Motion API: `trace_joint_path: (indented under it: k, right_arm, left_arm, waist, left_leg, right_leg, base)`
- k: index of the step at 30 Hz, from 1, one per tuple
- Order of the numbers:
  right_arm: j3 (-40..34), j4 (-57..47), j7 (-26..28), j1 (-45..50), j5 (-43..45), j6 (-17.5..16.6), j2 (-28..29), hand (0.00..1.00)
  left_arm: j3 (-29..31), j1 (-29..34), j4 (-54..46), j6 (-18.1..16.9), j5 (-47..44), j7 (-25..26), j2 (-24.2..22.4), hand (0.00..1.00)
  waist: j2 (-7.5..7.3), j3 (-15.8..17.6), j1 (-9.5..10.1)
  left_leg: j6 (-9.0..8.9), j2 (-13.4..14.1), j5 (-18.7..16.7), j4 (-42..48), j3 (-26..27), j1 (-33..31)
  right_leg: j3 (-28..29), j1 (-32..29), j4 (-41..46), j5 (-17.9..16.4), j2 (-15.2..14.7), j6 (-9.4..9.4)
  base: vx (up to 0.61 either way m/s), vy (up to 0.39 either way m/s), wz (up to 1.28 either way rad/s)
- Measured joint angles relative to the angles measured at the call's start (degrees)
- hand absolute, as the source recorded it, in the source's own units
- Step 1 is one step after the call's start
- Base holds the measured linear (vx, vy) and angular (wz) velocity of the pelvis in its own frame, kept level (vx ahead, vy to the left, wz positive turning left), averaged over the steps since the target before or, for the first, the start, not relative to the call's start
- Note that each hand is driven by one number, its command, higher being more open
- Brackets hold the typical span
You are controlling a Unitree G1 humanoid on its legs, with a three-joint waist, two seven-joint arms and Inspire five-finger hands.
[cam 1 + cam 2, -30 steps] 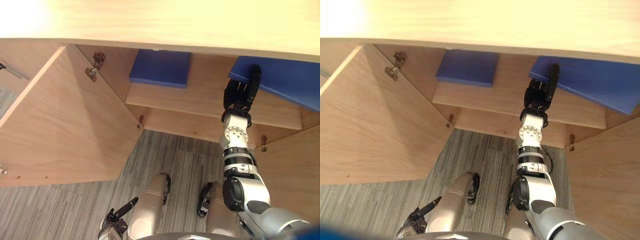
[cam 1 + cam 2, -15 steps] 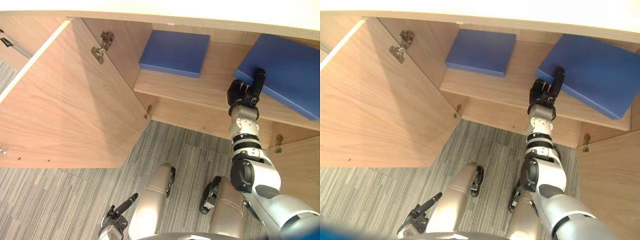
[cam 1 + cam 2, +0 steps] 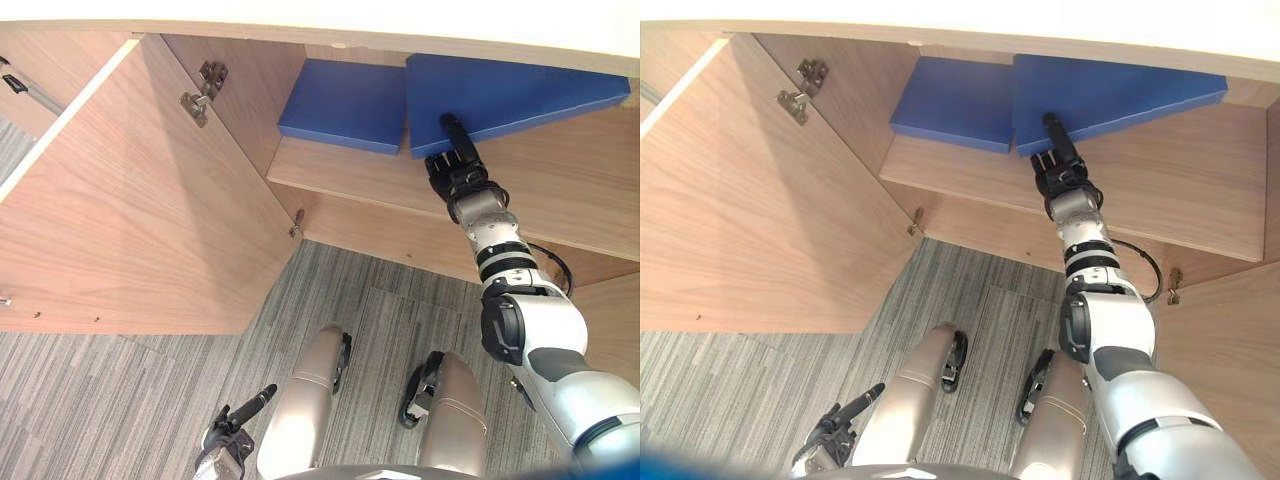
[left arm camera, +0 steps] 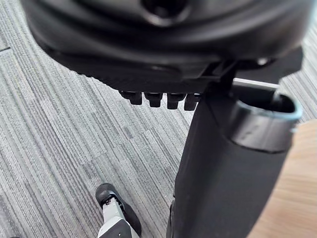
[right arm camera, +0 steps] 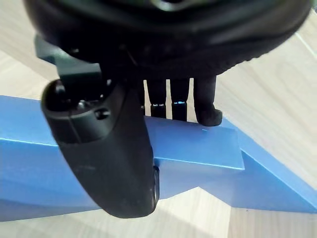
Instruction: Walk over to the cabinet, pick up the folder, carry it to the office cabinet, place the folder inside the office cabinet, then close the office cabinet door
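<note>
Two blue folders lie on the shelf [image 3: 540, 190] inside the open wooden cabinet. The right-hand folder [image 3: 500, 95] lies turned, one edge against the left folder [image 3: 345, 105]. My right hand [image 3: 460, 175] reaches up to its near corner, thumb on top and fingers curled round the edge; the right wrist view shows the thumb [image 5: 109, 163] pressed on the blue cover [image 5: 198, 144]. My left hand [image 3: 235, 440] hangs low over the carpet, fingers relaxed and holding nothing.
The left cabinet door [image 3: 140, 220] stands wide open, reaching out toward me. The right door [image 3: 1225, 350] is open at the right edge. The cabinet's pale top [image 3: 400, 15] overhangs the shelf. Grey striped carpet [image 3: 120, 400] lies below.
The right hand has swung left along the shelf, and the folder it holds has turned and slid left, now meeting the other folder. The left hand stays put.
</note>
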Motion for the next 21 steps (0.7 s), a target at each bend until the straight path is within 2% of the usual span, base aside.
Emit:
trace_joint_path:
  k: [6, 18, 21]
  right_arm:
    - [-0.1, 0.6, 0.3, 0.0, 3.1, -0.2, 0.0, 1.00]
    - [-4.1, 0.6, 0.8, 0.0, 10.3, -5.8, 0.2, 1.00]
    - [-5.2, 0.6, 0.7, 0.1, 10.9, -5.9, 0.3, 1.00]
  left_arm:
    - [0.0, 0.0, -0.1, 0.0, -0.1, 0.0, 0.6, 1.00]
    - [0.1, 0.0, -0.5, -0.2, -0.1, 0.0, 0.6, 1.00]
    - [-0.1, 0.0, -0.6, -0.1, -0.1, 0.1, 0.6, 1.00]
  waist:
    - [0.06, 0.0, 0.17]
    - [0.51, 0.3, 0.03]
    - [0.79, 0.6, -0.01]
  left_leg:
    - [0.00, 0.0, 0.0, -1.3, 0.2, 1.3]
    - [0.05, 0.2, 0.1, -3.7, 0.6, 3.3]
    - [0.08, 0.4, 0.1, -4.2, 0.6, 3.5]
  right_leg:
    - [0.0, 1.1, -1.1, 0.0, 0.0, 0.03]
    - [-0.2, 3.0, -3.6, 0.3, 0.3, 0.48]
    - [-0.4, 3.3, -4.4, 0.4, 0.5, 0.44]
  base:
    - [0.01, -0.009, -0.01]
    - [0.03, -0.014, -0.01]
    - [0.05, -0.016, -0.01]
